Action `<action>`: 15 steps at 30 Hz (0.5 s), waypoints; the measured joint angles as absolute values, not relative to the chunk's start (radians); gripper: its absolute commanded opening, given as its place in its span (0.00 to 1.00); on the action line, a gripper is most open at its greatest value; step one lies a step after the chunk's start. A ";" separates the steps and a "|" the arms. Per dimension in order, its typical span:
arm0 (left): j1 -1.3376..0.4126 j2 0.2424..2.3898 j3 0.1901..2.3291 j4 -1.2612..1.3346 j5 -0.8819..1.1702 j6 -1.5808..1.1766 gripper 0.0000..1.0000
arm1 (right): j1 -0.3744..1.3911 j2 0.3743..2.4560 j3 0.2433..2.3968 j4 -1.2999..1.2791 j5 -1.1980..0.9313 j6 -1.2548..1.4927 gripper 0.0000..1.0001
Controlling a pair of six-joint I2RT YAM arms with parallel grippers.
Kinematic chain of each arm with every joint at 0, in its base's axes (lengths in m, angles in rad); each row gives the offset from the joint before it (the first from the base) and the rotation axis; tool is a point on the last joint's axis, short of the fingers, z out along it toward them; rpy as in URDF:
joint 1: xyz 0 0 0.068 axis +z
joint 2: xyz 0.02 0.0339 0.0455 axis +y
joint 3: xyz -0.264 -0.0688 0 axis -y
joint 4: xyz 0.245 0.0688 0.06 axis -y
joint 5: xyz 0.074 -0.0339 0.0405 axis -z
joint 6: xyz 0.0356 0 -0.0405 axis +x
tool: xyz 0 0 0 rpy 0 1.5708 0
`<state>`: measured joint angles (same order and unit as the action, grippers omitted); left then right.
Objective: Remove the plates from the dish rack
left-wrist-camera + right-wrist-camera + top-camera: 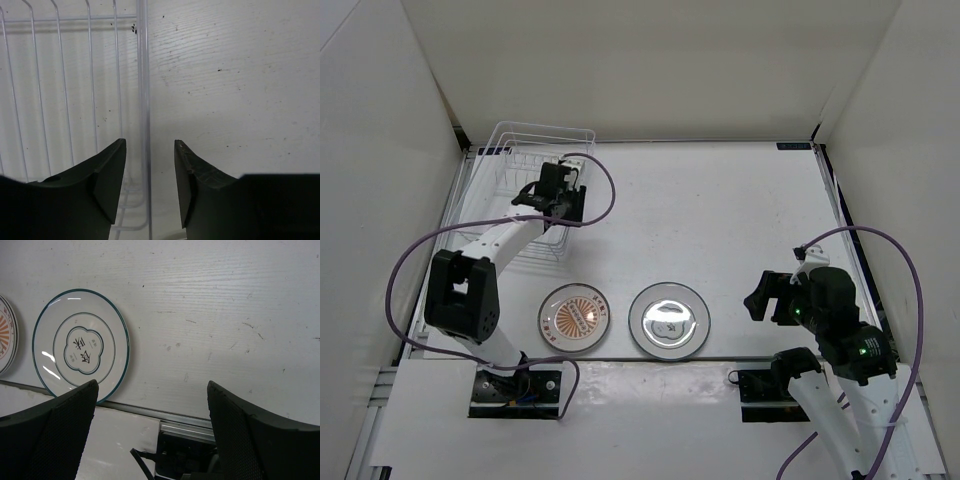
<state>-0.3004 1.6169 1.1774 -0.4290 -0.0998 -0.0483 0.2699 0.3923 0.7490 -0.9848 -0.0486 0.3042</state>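
The white wire dish rack (525, 160) stands at the back left. My left gripper (560, 192) hovers over its right side, open and holding nothing. In the left wrist view the rack's (65, 100) side wire runs between the open fingers of the left gripper (150, 147) without being pinched. Two plates lie flat on the table near the front: the orange-brown sunburst plate (574, 318) and a glossy white plate (669, 320) with a teal rim. My right gripper (768, 296) is open and empty, right of the glossy plate (80, 350). A third plate is not clearly visible.
White walls enclose the table on the left, back and right. A metal strip (150, 412) marks the table's front edge just below the plates. The left arm's purple cable (605, 190) loops over the rack's right side. The sunburst plate's edge (6, 335) shows in the right wrist view.
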 measured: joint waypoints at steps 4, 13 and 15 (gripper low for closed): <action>-0.277 1.669 1.178 -0.406 -0.101 -0.052 0.34 | 0.270 0.392 0.748 -0.985 -0.050 0.304 0.90; -0.295 1.681 1.159 -0.366 -0.154 -0.068 0.08 | 0.270 0.392 0.743 -0.985 -0.053 0.303 0.90; -0.307 1.683 1.159 -0.366 -0.177 -0.072 0.03 | 0.270 0.392 0.743 -0.985 -0.053 0.303 0.90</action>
<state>-0.3073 1.6833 1.1595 -0.3660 -0.1772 -0.0719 0.2699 0.3923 0.7429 -0.9848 -0.0532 0.3035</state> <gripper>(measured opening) 0.146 0.905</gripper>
